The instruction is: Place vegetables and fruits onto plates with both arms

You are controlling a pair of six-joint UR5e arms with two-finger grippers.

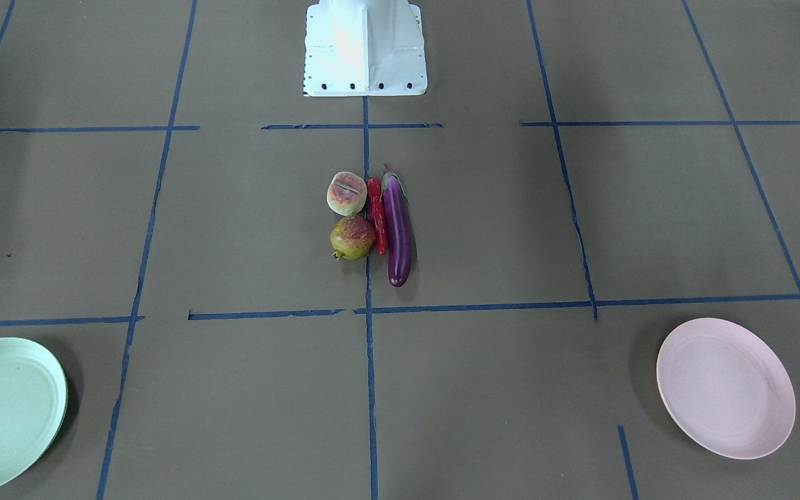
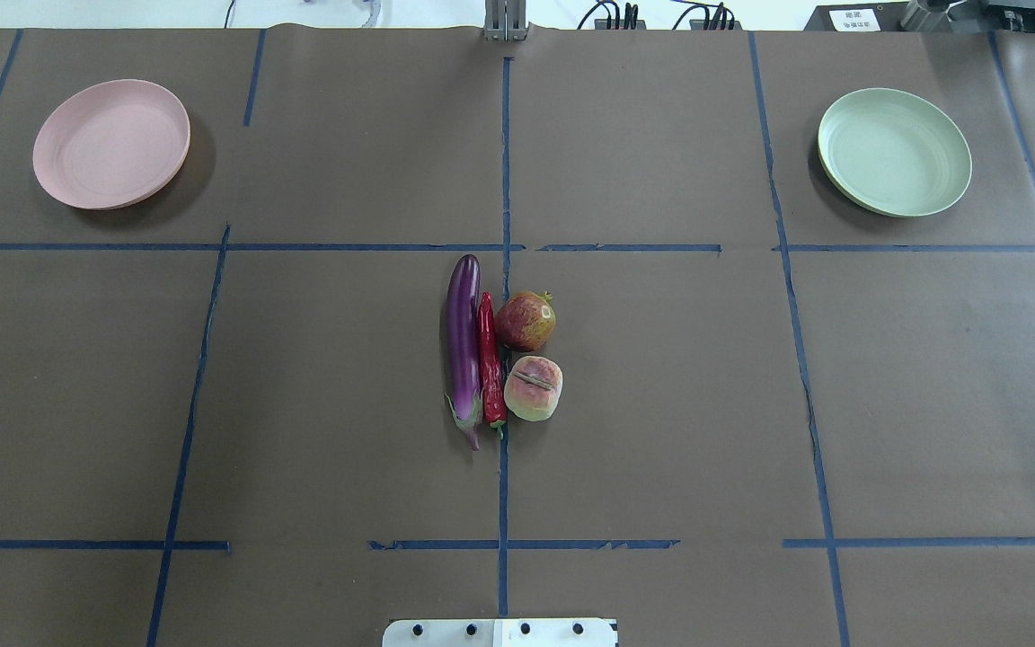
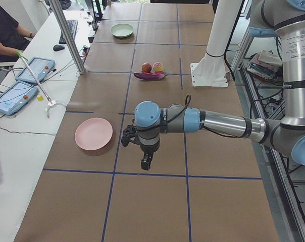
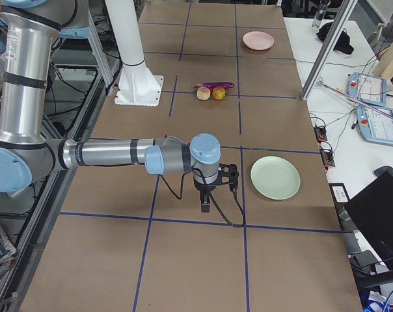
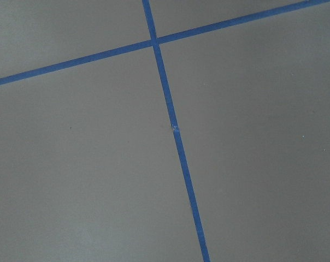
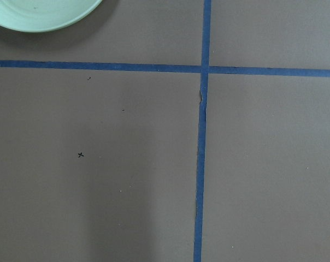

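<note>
eggplant [image 2: 463, 337]: long, glossy purple | chili [image 2: 489, 359]: thin, glossy red, alongside

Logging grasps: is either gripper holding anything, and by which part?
Nothing held: eggplant, chili, pomegranate and cut fruit half all lie on the table, far from the left gripper and right gripper.

This is a robotics lab: a jointed robot arm [image 3: 213, 121] reaches over a table [image 2: 661, 404] papered brown and gridded with blue tape [image 2: 347, 247], beside a desk [image 3: 21, 151] with teach pendants [image 3: 35, 68], a keyboard [image 3: 70, 30] and a seated operator [image 3: 6, 30].
</note>
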